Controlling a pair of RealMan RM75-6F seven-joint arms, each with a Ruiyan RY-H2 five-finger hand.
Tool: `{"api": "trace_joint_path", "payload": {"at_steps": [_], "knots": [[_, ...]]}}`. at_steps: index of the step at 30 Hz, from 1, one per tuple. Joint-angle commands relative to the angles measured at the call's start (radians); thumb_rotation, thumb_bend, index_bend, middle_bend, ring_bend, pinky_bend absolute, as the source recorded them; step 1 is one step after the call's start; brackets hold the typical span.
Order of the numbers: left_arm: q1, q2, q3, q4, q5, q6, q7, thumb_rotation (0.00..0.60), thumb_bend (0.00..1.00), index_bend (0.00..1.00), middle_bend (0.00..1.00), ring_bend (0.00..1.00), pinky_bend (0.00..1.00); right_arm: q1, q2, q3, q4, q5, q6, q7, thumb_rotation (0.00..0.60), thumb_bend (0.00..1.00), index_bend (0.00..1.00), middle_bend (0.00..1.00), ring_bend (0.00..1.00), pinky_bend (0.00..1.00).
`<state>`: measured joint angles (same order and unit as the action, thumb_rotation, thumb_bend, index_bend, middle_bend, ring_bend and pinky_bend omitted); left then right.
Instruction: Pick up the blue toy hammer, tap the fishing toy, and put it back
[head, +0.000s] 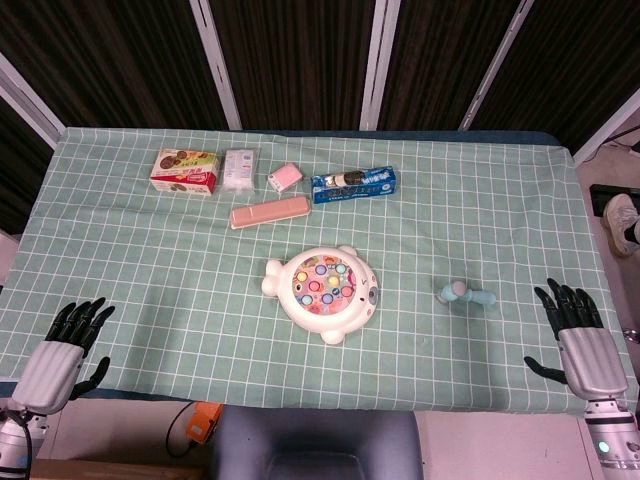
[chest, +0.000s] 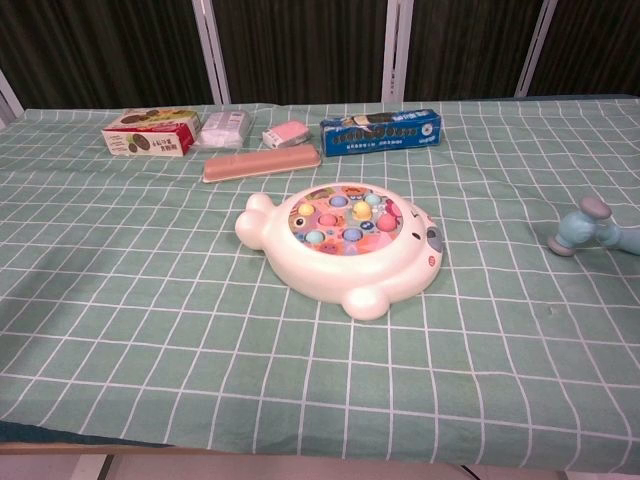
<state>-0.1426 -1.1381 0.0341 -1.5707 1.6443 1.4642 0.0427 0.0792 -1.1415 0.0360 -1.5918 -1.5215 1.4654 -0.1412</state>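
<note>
The blue toy hammer (head: 466, 294) lies on the checked cloth to the right of the fishing toy; the chest view shows the hammer (chest: 590, 229) at the right edge, partly cut off. The fishing toy (head: 324, 290) is a white fish-shaped case with coloured round knobs on its round top, sitting mid-table (chest: 345, 245). My right hand (head: 574, 328) hovers above the table's front right, fingers spread, holding nothing, a hand's width right of the hammer. At the front left corner my left hand (head: 68, 340) hovers open above the table. Neither hand appears in the chest view.
Along the back of the table (head: 150, 260) stand a snack box (head: 184, 170), a white packet (head: 238, 167), a small pink item (head: 285, 178), a long pink case (head: 268, 213) and a blue box (head: 353, 184). A chair back (head: 315, 445) sits below the front edge.
</note>
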Motion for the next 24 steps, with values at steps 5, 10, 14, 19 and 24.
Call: {"api": "trace_joint_path", "payload": {"at_steps": [5, 10, 14, 19, 24], "knots": [[0.007, 0.004, 0.002, -0.007, -0.002, 0.006, 0.003, 0.600, 0.42, 0.00, 0.00, 0.00, 0.05, 0.006, -0.009, -0.004, 0.003, -0.013, -0.005, -0.007, 0.600, 0.22, 0.00, 0.00, 0.00, 0.00], [-0.002, 0.006, 0.002, -0.007, -0.004, -0.009, -0.007, 0.600, 0.42, 0.00, 0.00, 0.00, 0.05, 0.027, -0.025, 0.016, 0.034, 0.006, -0.028, 0.001, 0.600, 0.22, 0.00, 0.00, 0.00, 0.00], [-0.011, 0.004, 0.001, -0.004, -0.011, -0.030, -0.005, 0.600, 0.42, 0.00, 0.00, 0.00, 0.05, 0.082, -0.056, 0.062, 0.098, 0.062, -0.102, 0.037, 0.600, 0.22, 0.09, 0.00, 0.00, 0.00], [-0.008, 0.005, 0.003, -0.014, -0.020, -0.033, 0.011, 0.600, 0.42, 0.00, 0.00, 0.00, 0.05, 0.180, -0.090, 0.144, 0.194, 0.181, -0.249, 0.066, 0.600, 0.25, 0.28, 0.03, 0.00, 0.00], [-0.011, 0.006, 0.006, -0.017, -0.011, -0.035, 0.008, 0.600, 0.42, 0.00, 0.00, 0.00, 0.05, 0.248, -0.131, 0.177, 0.284, 0.248, -0.341, 0.051, 0.600, 0.32, 0.41, 0.06, 0.00, 0.00]]}}
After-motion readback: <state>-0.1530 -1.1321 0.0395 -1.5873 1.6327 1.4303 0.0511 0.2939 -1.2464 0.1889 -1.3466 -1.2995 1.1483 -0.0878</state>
